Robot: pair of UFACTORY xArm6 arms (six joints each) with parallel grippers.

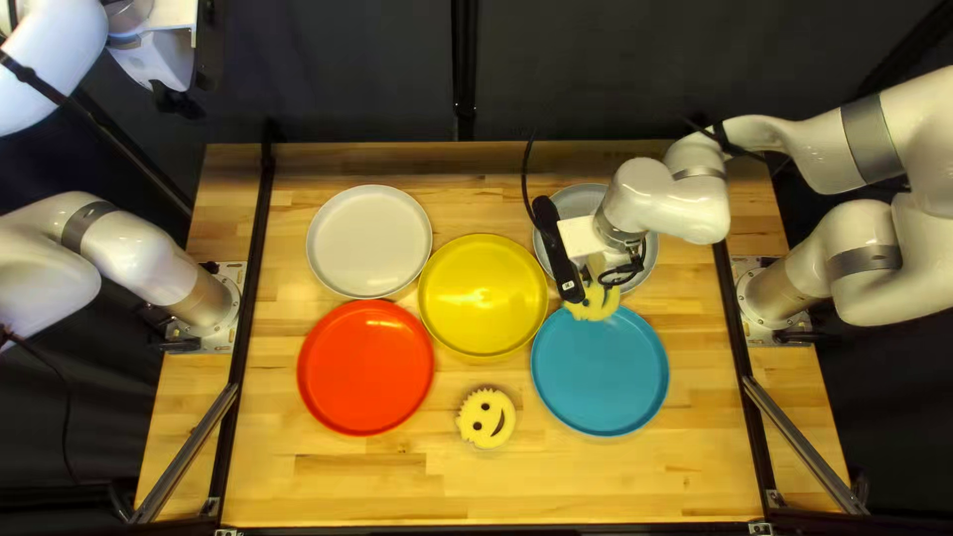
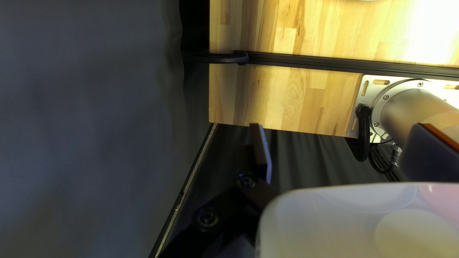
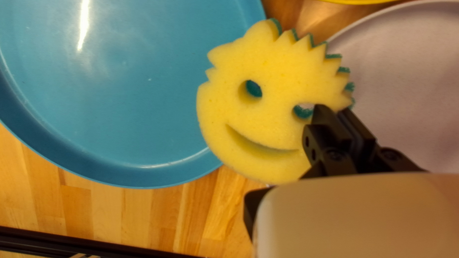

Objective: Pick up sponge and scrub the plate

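Sponge pinched in right gripper; left gripper spread wide. Pickup looks done; next, lower and scrub (probably blue plate, just beside).

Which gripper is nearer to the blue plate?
Right. The right gripper, holding a yellow sponge, is by the blue plate's far rim; the left gripper hangs off the table, past its far left corner.
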